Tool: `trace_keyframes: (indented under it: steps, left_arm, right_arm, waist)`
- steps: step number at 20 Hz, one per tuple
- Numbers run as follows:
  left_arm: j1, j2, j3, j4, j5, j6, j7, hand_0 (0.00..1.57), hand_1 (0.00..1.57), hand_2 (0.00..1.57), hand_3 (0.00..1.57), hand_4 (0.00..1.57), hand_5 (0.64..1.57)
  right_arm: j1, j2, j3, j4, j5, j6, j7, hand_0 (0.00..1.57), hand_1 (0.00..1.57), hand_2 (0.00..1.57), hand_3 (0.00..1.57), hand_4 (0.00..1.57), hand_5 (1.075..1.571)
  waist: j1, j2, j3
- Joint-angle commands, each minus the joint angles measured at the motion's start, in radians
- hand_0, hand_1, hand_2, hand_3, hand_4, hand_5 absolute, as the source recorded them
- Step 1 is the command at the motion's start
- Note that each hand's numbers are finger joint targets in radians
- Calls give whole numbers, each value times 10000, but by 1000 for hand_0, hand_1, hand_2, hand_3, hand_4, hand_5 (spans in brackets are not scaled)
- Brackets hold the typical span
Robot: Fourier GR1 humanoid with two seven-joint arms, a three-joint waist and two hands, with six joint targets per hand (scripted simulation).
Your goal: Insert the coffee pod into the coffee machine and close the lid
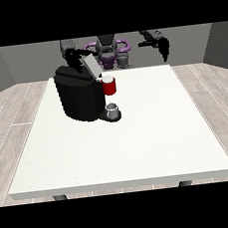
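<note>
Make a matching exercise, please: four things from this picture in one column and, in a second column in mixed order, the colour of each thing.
Things:
1. coffee machine
2. pod holder at the machine's front
3. cup on the machine's base
4. table

Colours:
A. white
B. red
C. black
D. grey

Pairs: 1-C, 2-B, 3-D, 4-A
</note>
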Motion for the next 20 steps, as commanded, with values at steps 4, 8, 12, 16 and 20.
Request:
trace_keyframes:
  steps: [4, 8, 12, 16, 20]
  left_arm:
    - [-197, 243, 27, -74, 63, 211, 147, 0, 0, 0, 0, 0, 1571]
    - [108, -180, -310, 186, -215, 443, -714, 0, 0, 0, 0, 24, 1571]
    - [99, -123, -310, 77, -7, 514, 232, 0, 0, 0, 0, 192, 1571]
    - [-315, 389, 29, 383, 327, 216, 347, 0, 0, 0, 0, 121, 1571]
    - [-661, 445, -105, 475, 352, 53, 121, 0, 0, 0, 0, 154, 1571]
  right_arm:
    - [-332, 35, 60, 600, 73, 357, -344, 0, 0, 0, 0, 0, 1571]
    - [-762, 348, 145, 733, 319, -193, -100, 0, 0, 0, 0, 0, 1571]
    - [-585, 505, 452, 791, 556, -201, 0, 0, 0, 0, 0, 77, 1571]
    - [-1340, 428, 614, 763, 727, -26, 500, 0, 0, 0, 0, 214, 1571]
    - [-2277, 667, 730, 804, 1089, -501, 911, 0, 0, 0, 0, 215, 1571]
  waist:
    - [10, 262, 39]
    - [142, 439, 38]
    - [150, 42, 39]
    - [96, 18, 38]
    - [368, 161, 37]
